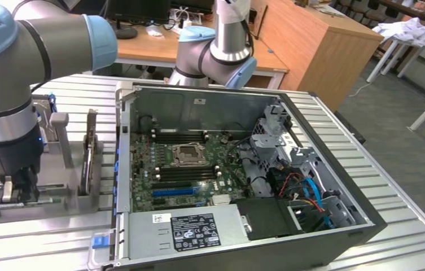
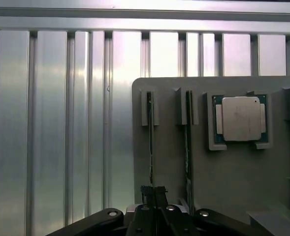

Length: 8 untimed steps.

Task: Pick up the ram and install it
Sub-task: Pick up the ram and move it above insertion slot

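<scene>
**Ram pinched on edge in its fixture slot**

The ram (image 2: 150, 142) stands on edge in a slot of the grey fixture (image 2: 233, 182), which sits on the ribbed table (image 2: 51, 137) beside the open computer case (image 1: 197, 107). The gripper (image 2: 153, 194) appears to clamp its jaws on the stick's thin upper edge. A second stick (image 2: 188, 147) stands just beside it. If the hold is off-square, the ram may tilt and bind in the slot, or slip free.

Open from above, the case (image 1: 197, 107) leaves its motherboard (image 1: 189, 169) reachable; drive cage (image 1: 276, 135) and cables (image 1: 306, 189) crowd it toward the exterior view's right. Beside the case, holder uprights (image 1: 58, 135) and a second stick (image 2: 188, 147) hem the gripper (image 2: 153, 190) clamped on the ram (image 2: 150, 142).
</scene>
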Available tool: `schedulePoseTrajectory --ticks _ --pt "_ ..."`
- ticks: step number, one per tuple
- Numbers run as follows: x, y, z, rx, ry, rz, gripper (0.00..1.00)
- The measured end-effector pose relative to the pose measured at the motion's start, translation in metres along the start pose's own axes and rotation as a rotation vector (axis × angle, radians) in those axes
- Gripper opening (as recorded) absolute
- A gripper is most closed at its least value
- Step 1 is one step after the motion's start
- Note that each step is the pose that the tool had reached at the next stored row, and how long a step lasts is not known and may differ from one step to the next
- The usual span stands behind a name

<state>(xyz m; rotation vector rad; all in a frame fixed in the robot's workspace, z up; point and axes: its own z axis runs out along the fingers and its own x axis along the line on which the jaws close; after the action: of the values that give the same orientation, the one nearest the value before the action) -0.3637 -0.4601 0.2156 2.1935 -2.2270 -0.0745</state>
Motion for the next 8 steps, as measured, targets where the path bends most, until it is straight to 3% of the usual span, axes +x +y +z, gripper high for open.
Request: schedulePoseTrajectory --ticks 8 --pt "0.0 0.0002 -0.0144 0.0002 0.0 0.0 0.11"
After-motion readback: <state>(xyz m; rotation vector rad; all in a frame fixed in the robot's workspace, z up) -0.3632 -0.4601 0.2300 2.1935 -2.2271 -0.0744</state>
